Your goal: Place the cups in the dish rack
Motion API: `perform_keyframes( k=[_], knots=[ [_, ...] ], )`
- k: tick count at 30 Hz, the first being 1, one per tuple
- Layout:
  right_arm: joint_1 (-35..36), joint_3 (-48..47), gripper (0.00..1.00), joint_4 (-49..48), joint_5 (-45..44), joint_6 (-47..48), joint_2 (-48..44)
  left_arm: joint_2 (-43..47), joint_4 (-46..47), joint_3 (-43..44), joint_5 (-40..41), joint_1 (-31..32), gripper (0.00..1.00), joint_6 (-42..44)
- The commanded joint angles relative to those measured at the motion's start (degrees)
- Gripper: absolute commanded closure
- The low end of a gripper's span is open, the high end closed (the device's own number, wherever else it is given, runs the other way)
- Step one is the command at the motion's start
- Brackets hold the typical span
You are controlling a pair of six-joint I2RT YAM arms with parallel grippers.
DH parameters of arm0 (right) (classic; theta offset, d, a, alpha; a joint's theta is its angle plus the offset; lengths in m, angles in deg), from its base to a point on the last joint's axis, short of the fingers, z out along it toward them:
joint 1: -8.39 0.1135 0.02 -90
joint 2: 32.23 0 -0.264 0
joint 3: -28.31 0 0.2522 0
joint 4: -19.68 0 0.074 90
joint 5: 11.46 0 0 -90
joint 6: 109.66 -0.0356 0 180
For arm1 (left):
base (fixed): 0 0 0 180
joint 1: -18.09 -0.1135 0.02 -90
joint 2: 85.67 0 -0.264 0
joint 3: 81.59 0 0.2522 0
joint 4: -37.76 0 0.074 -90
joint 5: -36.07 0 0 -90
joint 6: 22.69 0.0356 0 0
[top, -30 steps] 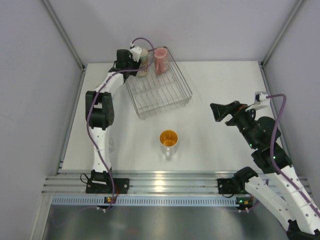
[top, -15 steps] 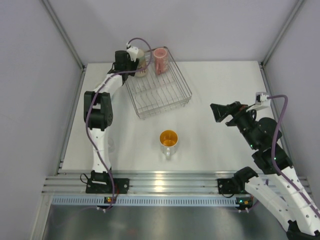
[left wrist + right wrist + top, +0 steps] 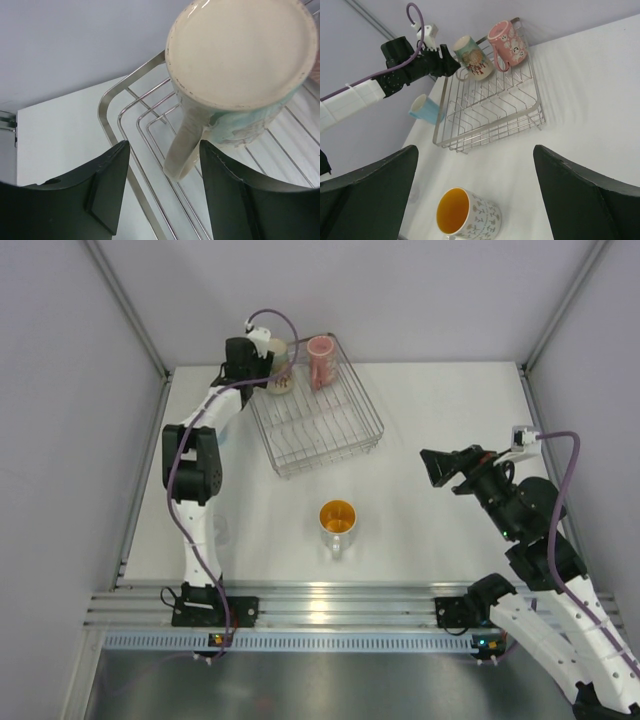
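Note:
The wire dish rack [image 3: 318,425] stands at the table's far left. A cream-tan mug [image 3: 280,371] and a pink mug [image 3: 321,360] sit upside down in its far end. In the left wrist view the cream mug's base [image 3: 240,50] faces me and its handle [image 3: 184,142] hangs between my fingers without touching them. My left gripper [image 3: 261,367] is open at the rack's far-left corner. The speckled mug with orange inside [image 3: 337,521] stands upright on the table. My right gripper [image 3: 432,468] is open and empty, raised to its right. A light blue cup [image 3: 426,109] lies left of the rack.
The rack's rim [image 3: 112,100] runs under my left fingers. Grey walls and metal posts enclose the table at back and sides. A faint clear tumbler [image 3: 219,531] stands beside the left arm near the table's left edge.
My left gripper has let go of the cream mug and drawn back left, away from it. The mug stays in the rack. The right arm has barely moved.

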Motion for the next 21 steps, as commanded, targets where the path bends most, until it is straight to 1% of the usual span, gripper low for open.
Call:
perform_keyframes(
  k=[1, 3, 5, 6, 10, 13, 15, 16, 18, 20, 21],
  knots=[
    [0.04, -1.09, 0.01, -0.43, 1.26, -1.24, -0.74, 7.98, 4.35, -1.44, -2.05, -0.52, 0.36, -3.07],
    [-0.04, -1.0, 0.01, -0.43, 1.61, -1.77, -0.83, 9.3, 4.44, -2.76, -3.19, -0.52, 0.33, -4.74],
    [0.04, -1.0, 0.01, -0.16, 2.14, -2.3, -0.83, 11.24, 4.35, -3.73, -3.98, -0.44, 0.33, -5.97],
    [-0.04, -0.91, 0.01, -0.25, 2.4, -2.47, -0.83, 11.94, 4.35, -4.78, -6.08, -0.35, 0.33, -6.76],
    [0.05, -1.0, 0.01, 0.45, 3.19, -2.91, -0.92, 16.58, 4.18, -8.55, -7.32, 0.44, 0.33, -8.34],
    [-0.04, -2.23, 0.01, 2.91, 2.93, -2.48, -0.3, 19.67, 2.08, -11.28, -7.68, 2.11, 0.34, -8.44],
    [0.04, -3.89, 0.01, 5.02, 2.93, -1.25, 1.19, 23.97, 1.72, -13.13, -8.11, 3.95, 0.34, -9.22],
    [0.05, -4.42, 0.01, 5.72, 3.19, -0.81, 1.72, 25.38, -0.72, -14.01, -9.6, 4.48, 0.34, -9.83],
    [0.04, -5.56, 0.0, 7.3, 3.89, 0.68, 3.3, 30.21, -2.67, -16.21, -9.53, 6.41, 0.34, -12.2],
    [-0.04, -6.44, 0.0, 8.01, 3.9, 2.7, 4.71, 34.5, -6.62, -18.05, -11.1, 7.82, 0.34, -14.66],
    [-0.04, -6.88, 0.01, 9.14, 5.64, 3.41, 5.23, 35.75, -7.94, -18.67, -10.58, 9.48, 0.34, -14.76]
  ],
)
